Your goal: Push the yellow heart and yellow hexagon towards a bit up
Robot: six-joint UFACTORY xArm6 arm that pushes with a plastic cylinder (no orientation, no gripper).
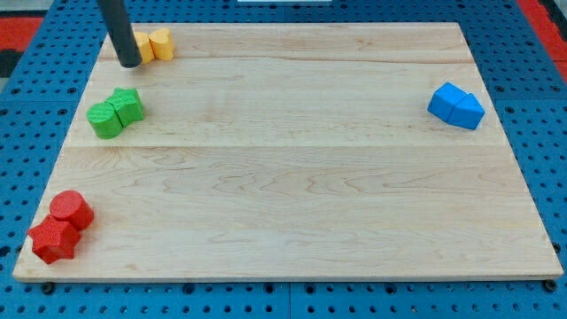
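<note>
**Tip at the yellow pair, top-left corner: little room left to push up**

End effector: plain rod, no jaws, holding nothing. My tip (129, 63) sits on the board just to the view's left of the two yellow blocks, touching or nearly touching the nearer one; the rod covers part of it, so I can't confirm contact.

Targets: the yellow pair is at the view's top left, close to the board's top edge. The nearer yellow block (144, 44) is half hidden behind the rod; the other yellow block (160, 42) touches it on the view's right. I can't tell heart from hexagon at this size.

Judgement on doing the step well:
- From here, a push would send them toward the view's right, not up. The tip should come round to below the pair first.
- Centre the tip under the seam between the two so both go together; off-centre, one would likely spin away.
- Short stroke only. The wooden board (292, 159) ends just above them, so overshoot probably tips them off the edge.
- Route the tip with care: the green blocks (116, 112) sit just below the pair, so the gap to work in is narrow.

The red blocks (60, 227) at bottom left and the blue blocks (456, 105) at right are well apart, no concern.
</note>
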